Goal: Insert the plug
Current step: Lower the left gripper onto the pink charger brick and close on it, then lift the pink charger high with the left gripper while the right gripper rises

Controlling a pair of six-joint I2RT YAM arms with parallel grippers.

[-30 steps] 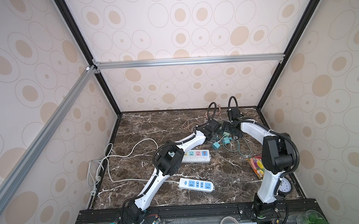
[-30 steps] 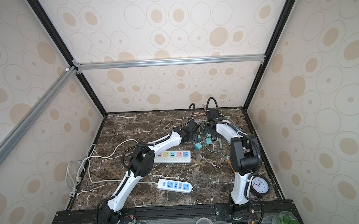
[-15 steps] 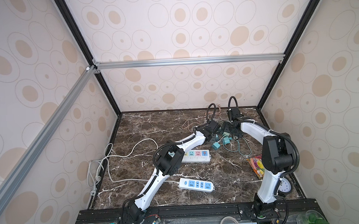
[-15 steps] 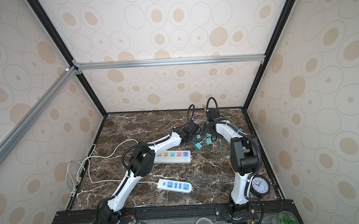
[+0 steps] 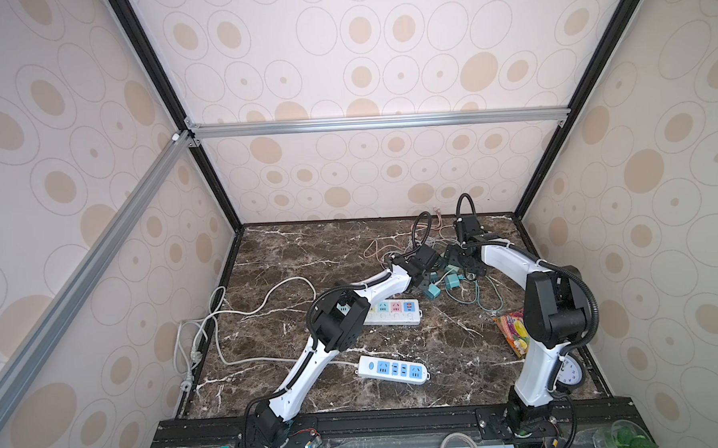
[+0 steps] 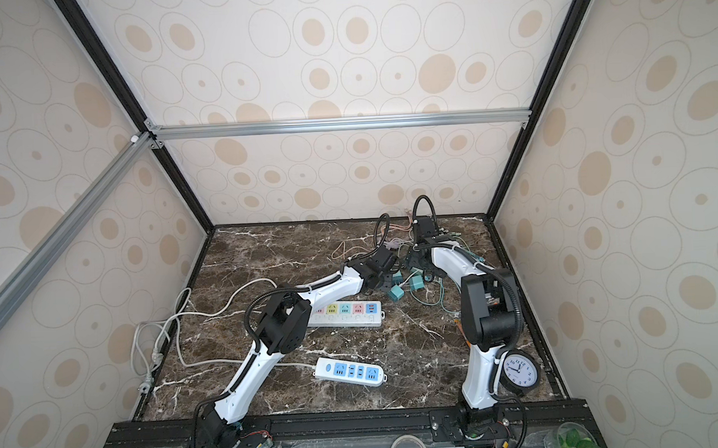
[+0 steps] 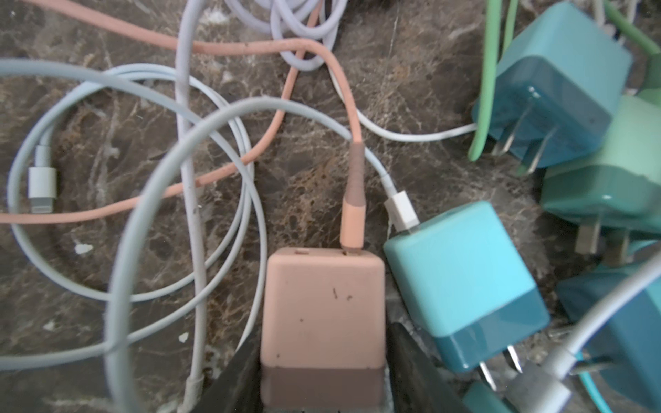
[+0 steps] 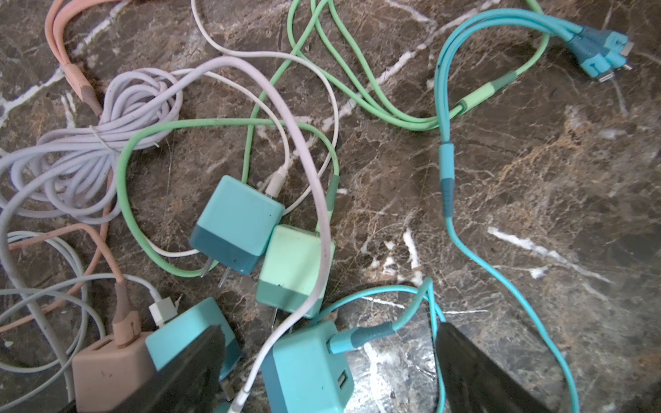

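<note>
Flanking the pink plug [image 7: 322, 307], the left gripper [image 7: 323, 330] sets a black finger close along each side of the block. The left wrist view does not show whether the fingers [image 7: 239, 372] already press it, so the grip cannot be told. The plug lies flat on the marble bench [image 5: 309, 256], in the tangle of chargers and cables near the far right corner. A pink cable [image 7: 352, 211] is plugged into its end, and a teal charger [image 7: 461, 271] lies just beside it with its prongs showing.

The right gripper [image 8: 329, 327] is released, its jaws spread wide and low over the same pile. Another teal charger [image 8: 307, 372] sits between them, clear of the far finger. The near finger overlaps the teal charger next to the pink plug.

In both top views, a pastel power strip [image 5: 394, 313] lies near the middle of the bench, partly under the left arm. A blue-socket power strip [image 5: 393, 369] lies closer to the front edge. Both are well apart from the plug.
</note>
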